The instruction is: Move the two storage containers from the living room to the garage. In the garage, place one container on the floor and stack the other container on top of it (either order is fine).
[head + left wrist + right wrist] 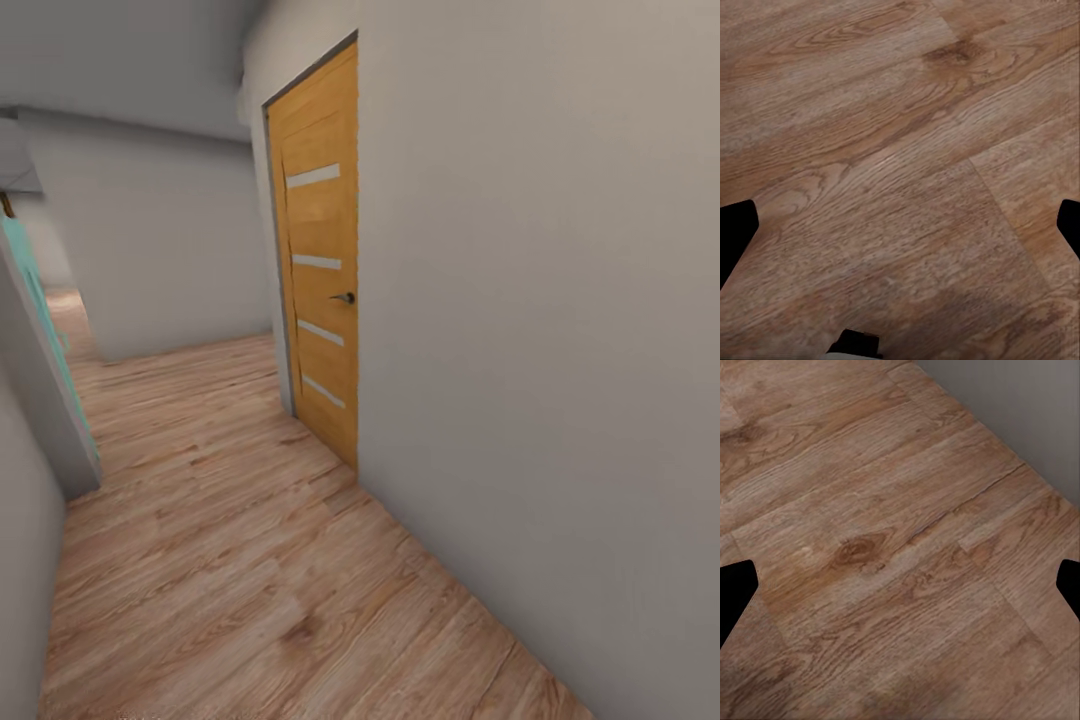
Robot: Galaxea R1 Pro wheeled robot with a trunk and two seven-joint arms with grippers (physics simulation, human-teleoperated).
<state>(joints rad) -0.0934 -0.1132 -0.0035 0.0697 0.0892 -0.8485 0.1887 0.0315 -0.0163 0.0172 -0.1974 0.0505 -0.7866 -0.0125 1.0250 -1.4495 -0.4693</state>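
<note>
Wood-plank floor (pixel 230 560) runs past an orange door (pixel 320 270); left gripper (pixel 904 225) and right gripper (pixel 904 585) spread wide, holding nothing.

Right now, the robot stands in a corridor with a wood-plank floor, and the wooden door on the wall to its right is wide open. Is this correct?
Not quite. The corridor and the wood-plank floor are as you say, but the wooden door is closed, sitting flush in its frame in the wall on the right with its handle toward the corridor. The head view shows it.
</note>
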